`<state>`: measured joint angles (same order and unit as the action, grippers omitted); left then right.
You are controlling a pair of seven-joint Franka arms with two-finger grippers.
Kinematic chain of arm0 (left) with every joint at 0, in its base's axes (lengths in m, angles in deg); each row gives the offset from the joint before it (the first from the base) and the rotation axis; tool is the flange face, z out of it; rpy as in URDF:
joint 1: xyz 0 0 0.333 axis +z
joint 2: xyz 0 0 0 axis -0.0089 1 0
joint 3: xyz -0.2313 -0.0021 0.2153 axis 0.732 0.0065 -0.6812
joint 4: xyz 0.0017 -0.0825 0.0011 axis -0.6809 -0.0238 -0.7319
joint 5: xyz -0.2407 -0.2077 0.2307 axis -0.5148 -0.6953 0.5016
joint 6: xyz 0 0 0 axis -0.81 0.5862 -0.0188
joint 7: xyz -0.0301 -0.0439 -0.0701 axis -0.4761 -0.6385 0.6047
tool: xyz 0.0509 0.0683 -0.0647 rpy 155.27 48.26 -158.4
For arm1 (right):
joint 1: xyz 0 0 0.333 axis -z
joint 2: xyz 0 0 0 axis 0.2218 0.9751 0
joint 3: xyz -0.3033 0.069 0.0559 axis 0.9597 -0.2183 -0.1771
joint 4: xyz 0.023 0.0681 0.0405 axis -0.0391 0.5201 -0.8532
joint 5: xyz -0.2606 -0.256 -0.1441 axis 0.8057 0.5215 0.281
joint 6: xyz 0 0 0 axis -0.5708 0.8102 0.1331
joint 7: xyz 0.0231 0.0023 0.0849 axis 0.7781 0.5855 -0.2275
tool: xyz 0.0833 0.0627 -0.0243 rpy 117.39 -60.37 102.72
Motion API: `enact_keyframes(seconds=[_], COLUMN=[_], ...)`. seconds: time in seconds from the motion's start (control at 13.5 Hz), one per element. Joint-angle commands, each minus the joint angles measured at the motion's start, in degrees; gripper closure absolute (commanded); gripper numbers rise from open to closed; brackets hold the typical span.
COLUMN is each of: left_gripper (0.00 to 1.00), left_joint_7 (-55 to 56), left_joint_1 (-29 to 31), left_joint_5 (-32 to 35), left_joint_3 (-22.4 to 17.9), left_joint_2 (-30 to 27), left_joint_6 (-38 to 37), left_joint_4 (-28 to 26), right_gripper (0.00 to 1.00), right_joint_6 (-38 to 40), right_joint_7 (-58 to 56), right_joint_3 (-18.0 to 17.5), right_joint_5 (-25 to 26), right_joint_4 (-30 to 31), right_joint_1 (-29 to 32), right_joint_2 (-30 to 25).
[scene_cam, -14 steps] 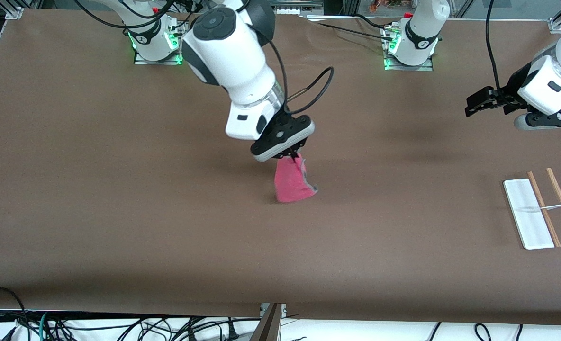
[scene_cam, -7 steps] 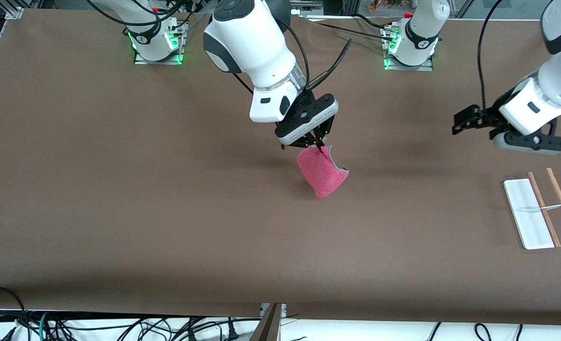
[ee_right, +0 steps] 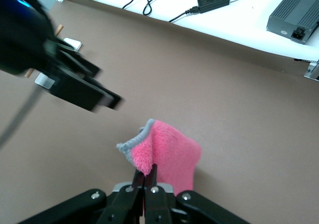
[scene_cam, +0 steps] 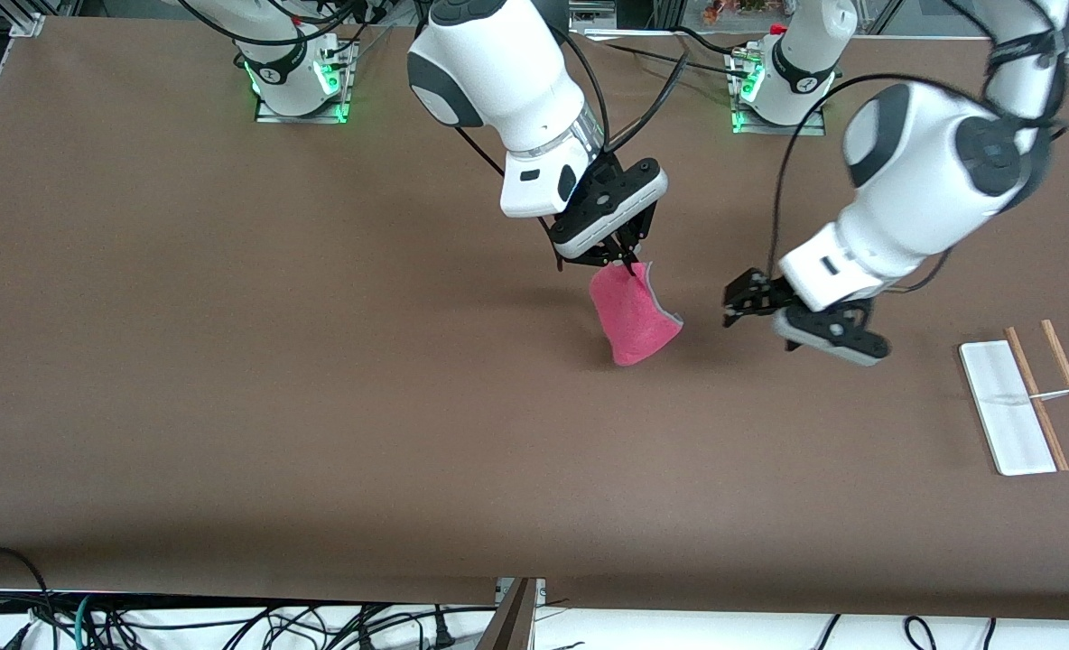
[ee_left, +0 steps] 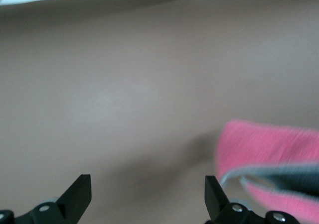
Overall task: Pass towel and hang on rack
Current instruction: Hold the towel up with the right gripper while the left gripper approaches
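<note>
Pinching the towel (scene_cam: 634,316) (pink face out), right gripper (scene_cam: 627,263) above the table (scene_cam: 227,361), left gripper (scene_cam: 740,302) spread empty beside it

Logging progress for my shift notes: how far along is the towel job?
Done: right claw is shut on the towel, lifted over mid-table. In hand: open left claw is beside it, not gripping. Left: handover and hanging on the rack, which lies flat.

The towel (scene_cam: 634,316) hangs from the right gripper (scene_cam: 627,262) over mid-table, the left gripper (scene_cam: 740,302) just beside it — the rack (scene_cam: 1027,402) lies well apart, toward the left arm's end.
</note>
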<state>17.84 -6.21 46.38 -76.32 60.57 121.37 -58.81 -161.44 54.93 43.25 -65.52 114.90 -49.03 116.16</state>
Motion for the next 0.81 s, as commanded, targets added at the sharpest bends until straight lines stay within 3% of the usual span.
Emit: enact_keyframes(seconds=[0.0, 0.3, 0.74], left_gripper=[0.0, 0.0, 0.0], left_joint_7=[-5.5, -8.5, -25.1], left_joint_1=[-1.0, -1.7, 2.9], left_joint_5=[-1.7, -1.7, -1.8], left_joint_3=[1.1, 1.5, 1.6], left_joint_2=[2.0, 3.0, 2.3], left_joint_6=[6.2, 7.1, 6.4], left_joint_4=[-1.2, -1.2, -4.5], right_gripper=[1.0, 1.0, 1.0], right_joint_6=[-0.5, -1.8, -1.9], right_joint_7=[0.9, 0.8, 0.8], right_joint_3=[0.1, 0.1, 0.1], right_joint_5=[0.0, 0.0, 0.0], right_joint_4=[-0.9, -0.9, -0.9], right_joint_1=[-1.0, -1.0, -1.0], right_joint_2=[0.5, 0.6, 0.6])
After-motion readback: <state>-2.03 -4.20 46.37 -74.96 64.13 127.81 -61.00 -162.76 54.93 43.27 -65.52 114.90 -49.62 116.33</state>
